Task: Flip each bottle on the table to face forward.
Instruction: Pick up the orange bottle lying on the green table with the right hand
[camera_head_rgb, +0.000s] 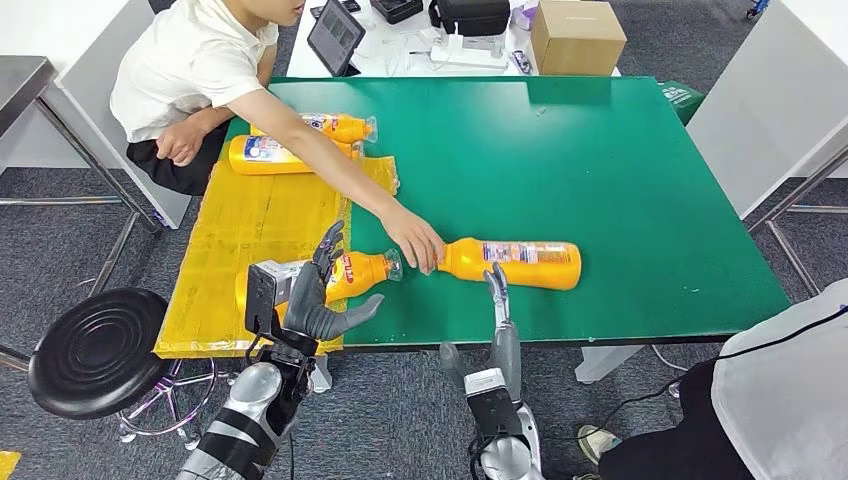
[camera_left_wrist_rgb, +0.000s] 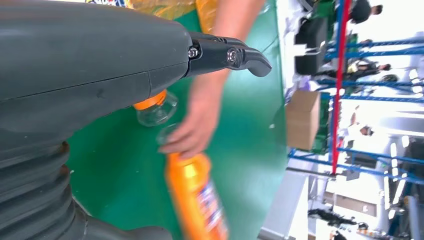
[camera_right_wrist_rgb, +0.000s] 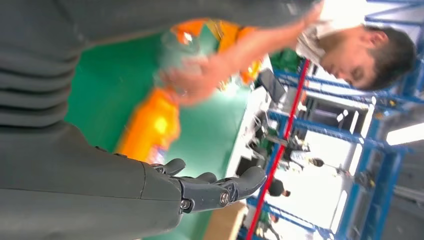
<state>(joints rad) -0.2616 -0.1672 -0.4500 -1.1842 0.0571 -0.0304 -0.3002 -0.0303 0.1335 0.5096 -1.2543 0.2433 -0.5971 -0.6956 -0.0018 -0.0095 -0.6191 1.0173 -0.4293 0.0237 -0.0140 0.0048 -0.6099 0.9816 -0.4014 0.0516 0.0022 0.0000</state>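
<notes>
Four orange bottles lie on their sides on the green table (camera_head_rgb: 620, 150); the right-hand bottle (camera_head_rgb: 520, 264) rests near the front edge, neck pointing toward the table's left, with a person's hand (camera_head_rgb: 415, 240) on its neck end; the near-left bottle (camera_head_rgb: 350, 275) lies on the yellow sheet (camera_head_rgb: 250, 220) covering the table's left strip, its clear cap just beside that same hand; two further bottles (camera_head_rgb: 300, 142) lie together at the far left corner, close beside the seated person's arm.

The left hand (camera_head_rgb: 315, 295) hovers over the near-left bottle at the front-left edge, fingers spread and holding nothing; whether it touches the bottle cannot be told. The right hand (camera_head_rgb: 500, 320) stands at the front edge just short of the right-hand bottle, fingers extended, holding nothing; in the right wrist view its fingertips (camera_right_wrist_rgb: 250, 180) are apart from the blurred bottle.

The right and rear portions of the green surface carry no objects in the head view; a cardboard box (camera_head_rgb: 577, 35) and a tablet (camera_head_rgb: 335, 35) stand beyond the far edge; a black stool (camera_head_rgb: 95, 350) sits off the front-left corner; a second person's white sleeve (camera_head_rgb: 790, 390) is off the front-right corner.
</notes>
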